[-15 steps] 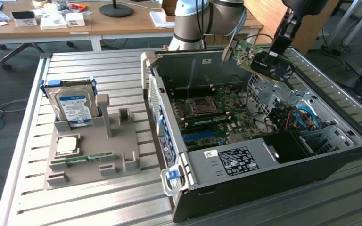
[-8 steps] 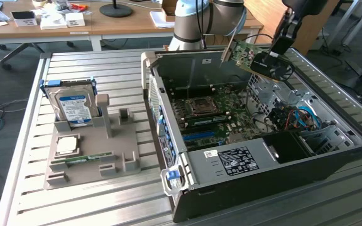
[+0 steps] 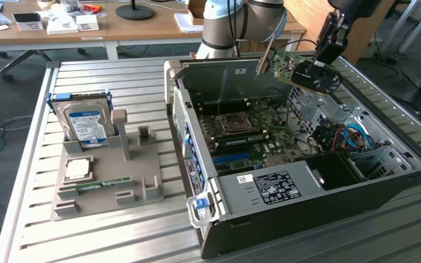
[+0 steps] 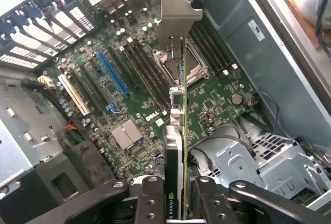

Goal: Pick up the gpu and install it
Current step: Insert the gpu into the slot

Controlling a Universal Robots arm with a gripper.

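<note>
Now, the black tool point(image 4: 178, 199) pinches the flat green gpu point(image 4: 175, 146) over the motherboard point(image 4: 222, 105).

An opened computer case point(image 3: 306, 224) is laid on its side on a slatted metal table point(image 3: 123, 82), with its motherboard point(image 3: 258, 134) and power supply point(image 3: 273, 186) exposed. At the exterior view's left, a grey holder point(image 3: 108, 205) is set beside it, in which a blue-labelled hard drive point(image 3: 86, 123) is stood upright and a RAM stick point(image 3: 97, 185) is laid.
</note>
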